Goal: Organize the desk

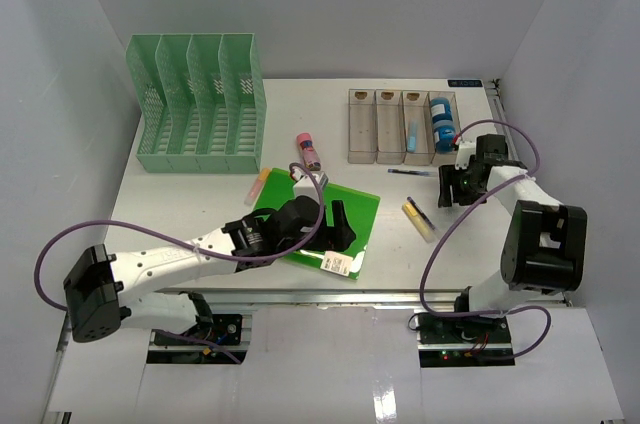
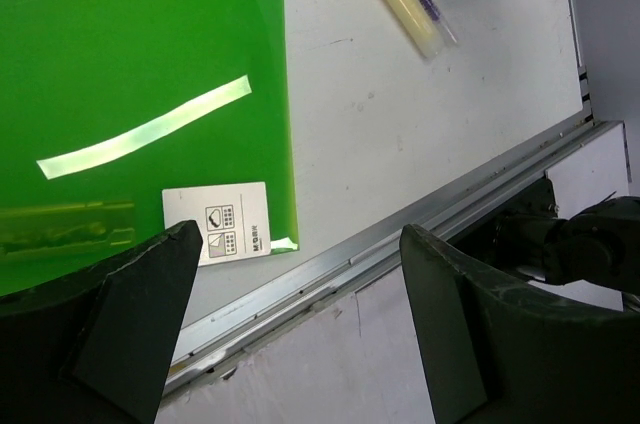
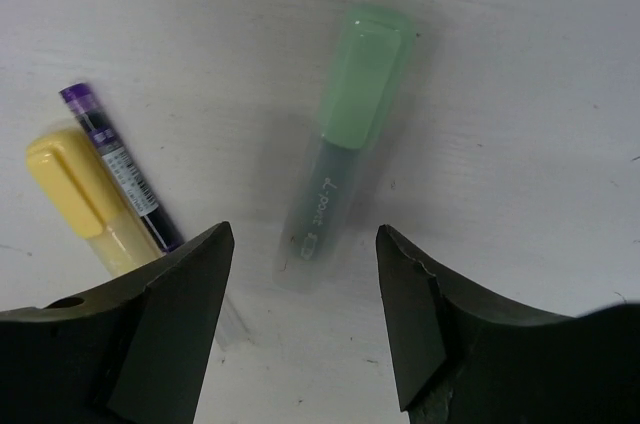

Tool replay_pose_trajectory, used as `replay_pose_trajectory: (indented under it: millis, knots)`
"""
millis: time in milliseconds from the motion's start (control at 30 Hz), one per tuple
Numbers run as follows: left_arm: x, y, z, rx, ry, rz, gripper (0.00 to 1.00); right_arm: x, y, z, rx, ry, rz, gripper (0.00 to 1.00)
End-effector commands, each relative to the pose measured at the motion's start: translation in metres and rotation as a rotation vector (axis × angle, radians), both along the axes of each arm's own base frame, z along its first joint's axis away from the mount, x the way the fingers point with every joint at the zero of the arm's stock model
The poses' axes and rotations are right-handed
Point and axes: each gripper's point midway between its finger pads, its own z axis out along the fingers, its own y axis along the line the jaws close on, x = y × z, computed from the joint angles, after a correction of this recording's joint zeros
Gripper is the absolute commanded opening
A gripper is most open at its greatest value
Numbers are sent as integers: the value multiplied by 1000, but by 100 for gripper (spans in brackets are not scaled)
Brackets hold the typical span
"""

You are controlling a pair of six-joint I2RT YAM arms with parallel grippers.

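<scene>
Likely pick-up step: right fingers (image 3: pixel 170 324), half-spread, straddle the green highlighter (image 3: pixel 345 134), so closing comes next; left fingers (image 2: pixel 120 324) gape wide and empty over the green folder (image 2: pixel 140 64)'s 5 o'clock corner on the table (image 2: pixel 400 124).

Green file rack (image 1: pixel 200 104) back-left, upright. Clear 4-slot tray (image 1: pixel 360 134) back-right: blue item (image 1: pixel 441 130) in rightmost slot (prob. tape, hard to tell), pale blue stick (image 1: pixel 411 136) in next slot. Pink marker (image 1: pixel 308 151) btwn rack & tray. Green folder (image 1: pixel 362 206) flat near front, white label (image 2: pixel 217 219) at its corner. Yellow highlighter (image 3: pixel 85 199) touching purple pen (image 3: pixel 115 169); green highlighter (image 3: pixel 345 134) near, apart. Blue pen (image 1: pixel 412 172) just in front of tray.
</scene>
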Motion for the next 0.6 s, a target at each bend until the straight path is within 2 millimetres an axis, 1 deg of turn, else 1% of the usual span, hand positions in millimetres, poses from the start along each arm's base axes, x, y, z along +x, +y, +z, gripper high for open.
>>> replay_pose_trajectory:
  millis: [0,167,333,400,500,567]
  knots:
    - [-5,11,8,-68,-19,20,92,24,-10,0,-23,-9,-118,63]
    - [-9,19,8,-92,-24,25,93,27,-9,-15,-34,25,-134,49]
    - [-11,16,7,-116,-17,13,93,28,-11,-27,-85,40,-129,35]
    - [-12,13,4,-116,-12,7,93,25,-11,-31,-93,49,-123,27]
    - [-13,11,0,-112,-2,1,93,20,-10,-34,-93,59,-114,21]
    - [-13,11,-1,-113,3,-1,93,16,-7,-31,-83,57,-94,16]
